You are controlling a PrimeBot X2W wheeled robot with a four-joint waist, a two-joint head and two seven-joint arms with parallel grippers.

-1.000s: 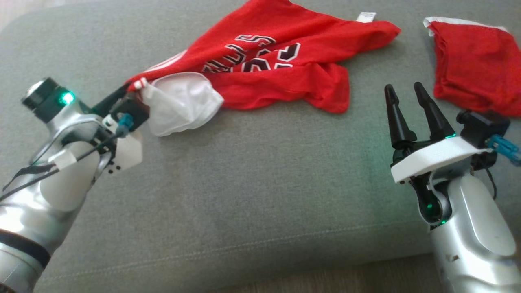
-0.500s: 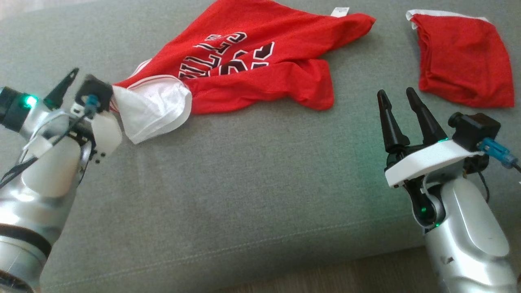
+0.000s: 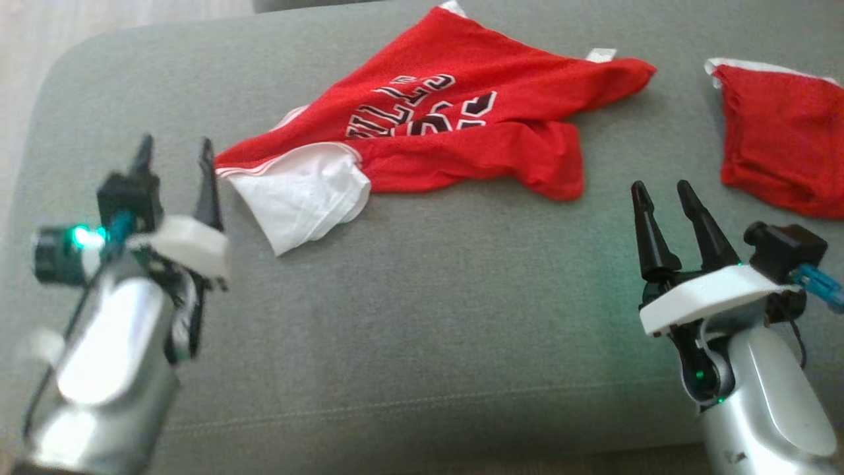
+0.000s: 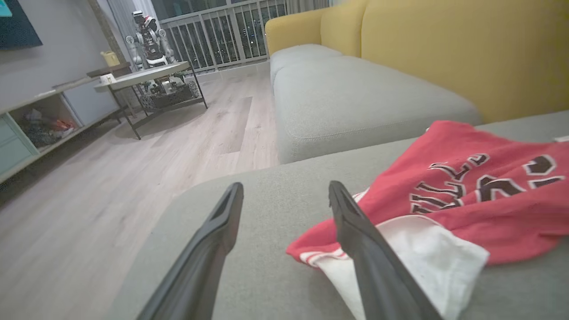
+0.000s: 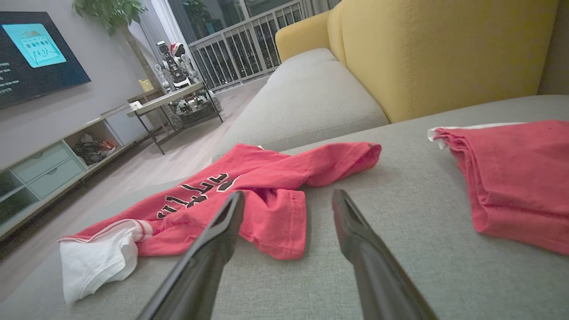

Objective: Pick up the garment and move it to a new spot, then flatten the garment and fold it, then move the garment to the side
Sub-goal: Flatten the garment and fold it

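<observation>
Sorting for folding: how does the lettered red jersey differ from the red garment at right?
The jersey lies spread and rumpled; the right garment is a compact bundle. The jersey shows lettering and a broad white flap; the right garment looks plain. Both are red, lying on the grey cushion.

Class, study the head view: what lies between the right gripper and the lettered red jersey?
Nothing but bare grey sofa cushion; the head view shows the right gripper apart from the jersey.
</observation>
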